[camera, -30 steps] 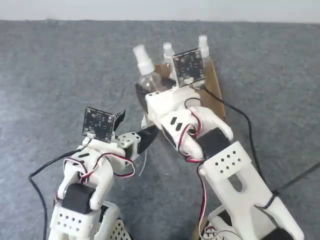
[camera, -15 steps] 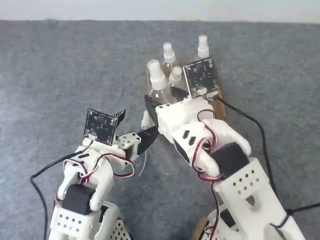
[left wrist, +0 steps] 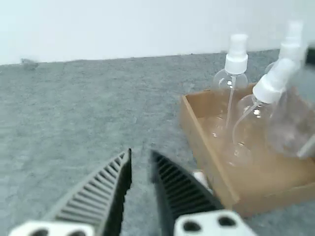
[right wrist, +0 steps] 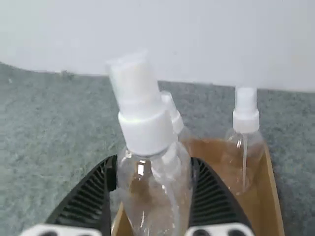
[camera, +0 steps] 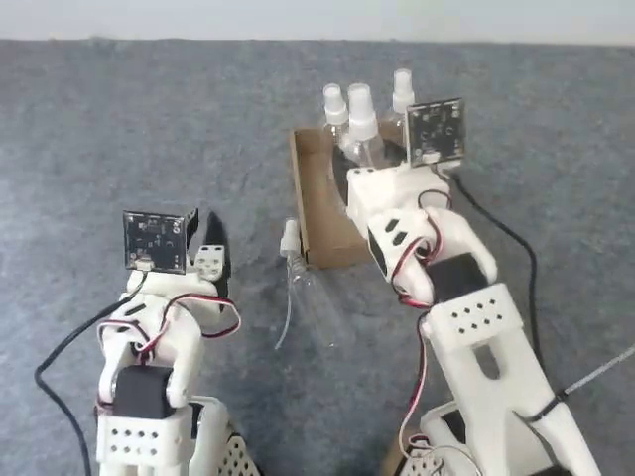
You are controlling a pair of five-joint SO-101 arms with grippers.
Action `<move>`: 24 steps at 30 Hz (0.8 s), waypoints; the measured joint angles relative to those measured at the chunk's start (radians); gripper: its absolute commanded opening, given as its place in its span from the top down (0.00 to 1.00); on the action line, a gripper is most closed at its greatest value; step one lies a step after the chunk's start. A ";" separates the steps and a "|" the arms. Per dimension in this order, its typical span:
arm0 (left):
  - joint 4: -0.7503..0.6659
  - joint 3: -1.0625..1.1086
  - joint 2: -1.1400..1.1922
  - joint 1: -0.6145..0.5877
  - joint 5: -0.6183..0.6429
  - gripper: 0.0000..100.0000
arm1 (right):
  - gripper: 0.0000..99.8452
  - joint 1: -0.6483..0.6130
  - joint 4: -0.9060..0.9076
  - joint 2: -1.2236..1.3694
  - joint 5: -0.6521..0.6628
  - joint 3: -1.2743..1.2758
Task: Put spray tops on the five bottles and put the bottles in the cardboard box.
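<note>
Between the right gripper's (right wrist: 151, 173) black ribbed fingers I have a clear plastic bottle with a white spray top (right wrist: 147, 147), clamped upright over the brown cardboard box (camera: 300, 198). Three other topped bottles stand inside it. My left gripper (left wrist: 141, 164) hangs empty, jaws a narrow slit apart, above the grey carpet (camera: 119, 129). A fifth clear spray-topped bottle (camera: 313, 293) lies on its side just beside the box's near corner.
</note>
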 measured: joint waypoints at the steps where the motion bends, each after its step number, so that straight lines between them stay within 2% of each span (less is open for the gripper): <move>1: -0.003 0.000 0.000 -0.006 0.008 0.99 | 0.99 0.002 -0.005 0.000 0.000 0.017; 5: -0.003 0.000 0.000 -0.005 0.020 0.99 | 0.99 0.035 -0.005 -0.005 0.011 0.087; 11: -0.003 0.000 0.000 -0.008 0.021 0.99 | 0.99 0.138 -0.020 -0.041 0.167 0.143; 15: -0.003 0.000 0.000 -0.009 0.021 0.99 | 0.99 0.219 -0.133 -0.025 0.170 0.143; 24: -0.003 0.000 0.000 -0.009 0.021 0.99 | 0.99 0.235 -0.448 0.276 0.155 0.143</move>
